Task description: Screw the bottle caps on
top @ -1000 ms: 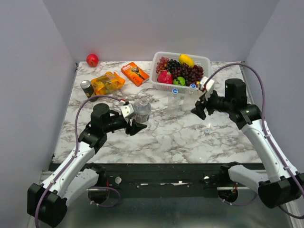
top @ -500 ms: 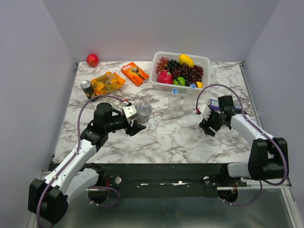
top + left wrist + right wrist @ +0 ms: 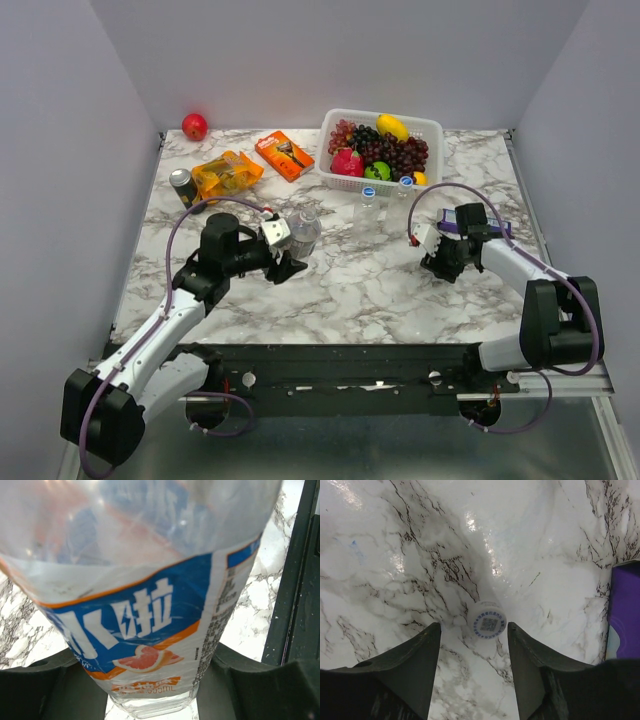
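A clear bottle (image 3: 302, 232) with a blue, white and orange label (image 3: 150, 615) stands tilted at centre left, open-necked. My left gripper (image 3: 287, 262) is shut on its lower body; the left wrist view shows a dark finger (image 3: 45, 685) pressed to each side. A whitish cap (image 3: 487, 621) with a printed code lies on the marble. My right gripper (image 3: 474, 630) is low over it and open, with a finger on each side and gaps between. From above, my right gripper (image 3: 437, 260) hides the cap. Two more bottles (image 3: 368, 208) (image 3: 403, 198) wearing blue caps stand before the basket.
A white basket (image 3: 427, 123) of fruit sits at the back. A red apple (image 3: 194, 126), an orange packet (image 3: 227, 174), an orange box (image 3: 284, 155) and a dark can (image 3: 182, 186) lie back left. A purple object (image 3: 625, 610) lies just right of my right gripper.
My right arm has swung down and nearer, bringing its gripper low over the whitish cap, and its jaws have narrowed. My left gripper still holds the bottle, barely moved.
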